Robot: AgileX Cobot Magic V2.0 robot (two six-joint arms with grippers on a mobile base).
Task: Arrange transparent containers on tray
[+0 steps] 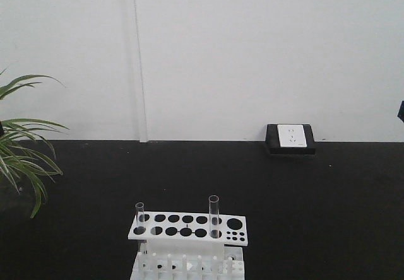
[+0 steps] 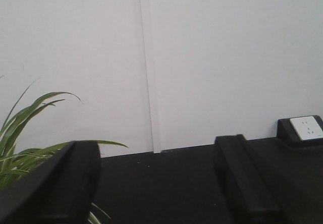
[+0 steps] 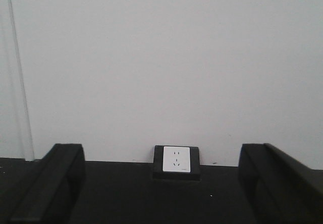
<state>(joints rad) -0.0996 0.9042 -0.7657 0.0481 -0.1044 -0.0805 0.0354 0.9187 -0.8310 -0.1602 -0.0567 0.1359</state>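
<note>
Two transparent containers, slim clear tubes, stand upright in a white perforated rack (image 1: 189,228) at the bottom centre of the front view. One tube (image 1: 139,217) is at the rack's left end, the taller-looking one (image 1: 214,215) right of its middle. The rack is the tray. My left gripper (image 2: 156,156) is open over the black tabletop with nothing between its dark fingers (image 2: 75,178). In its own wrist view the right gripper (image 3: 160,156) is likewise open and empty. Only a dark bit of each gripper shows at the edges of the front view, and no tube shows in either wrist view.
A green plant (image 1: 22,160) hangs over the table's left side, and its leaves (image 2: 30,133) lie beside my left gripper's left finger. A white wall socket in a black block (image 1: 290,137) sits at the table's back edge, straight ahead of my right gripper (image 3: 176,159). White wall behind.
</note>
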